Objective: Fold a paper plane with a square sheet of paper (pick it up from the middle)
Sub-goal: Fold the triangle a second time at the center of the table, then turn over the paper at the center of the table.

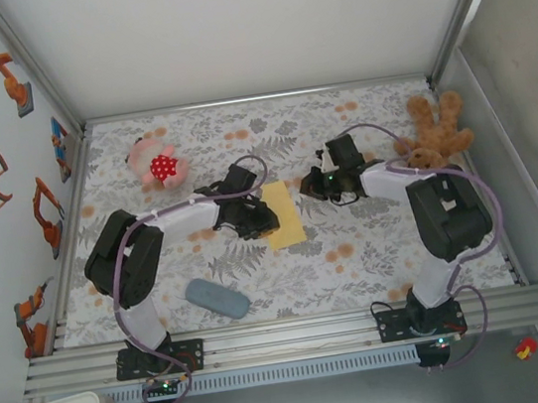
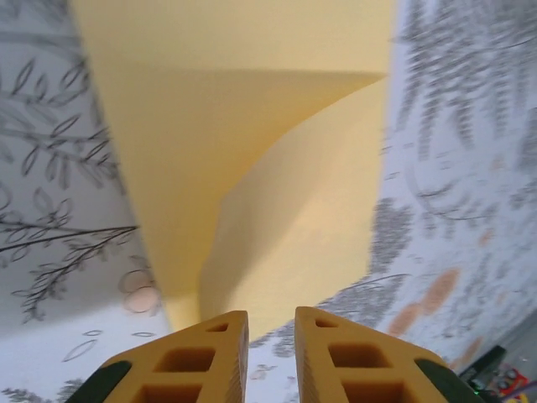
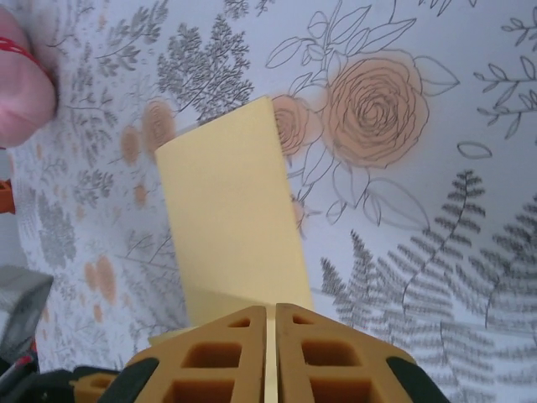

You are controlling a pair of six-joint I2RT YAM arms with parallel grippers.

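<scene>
Top external puts the yellow sheet of paper [image 1: 286,217] mid-table on the floral cloth [image 1: 356,249], folded to a narrow oblong between the two arms. Left gripper [image 1: 255,219] sits at its left edge. Right gripper [image 1: 315,183] is just off its far right corner.

Handling: treat it as near weightless, thin and floppy, easy to crease wrong or tear. It'll likely slide on the cloth if you push sideways, and a flat layer gives you nothing to bite. Take it by a raised edge or along the fold near the middle. Light pinch, no dragging.

Left wrist gives you what the overhead flattens out: the top layer bows up off the lower one. Left fingers [image 2: 239,353] stand a narrow gap apart with cloth visible through it. The sheet's near end lies just ahead of the tips, nothing clamped.

Right wrist: the fingers are nearly together, with a yellow sliver in the slit and the sheet running straight out from the tips. You can't tell whether they bite it or just straddle it.

Overhead adds the layout: pink plush toy [image 1: 159,165], brown teddy bear [image 1: 435,133] and grey-blue pad [image 1: 215,297], all clear of the sheet.
</scene>
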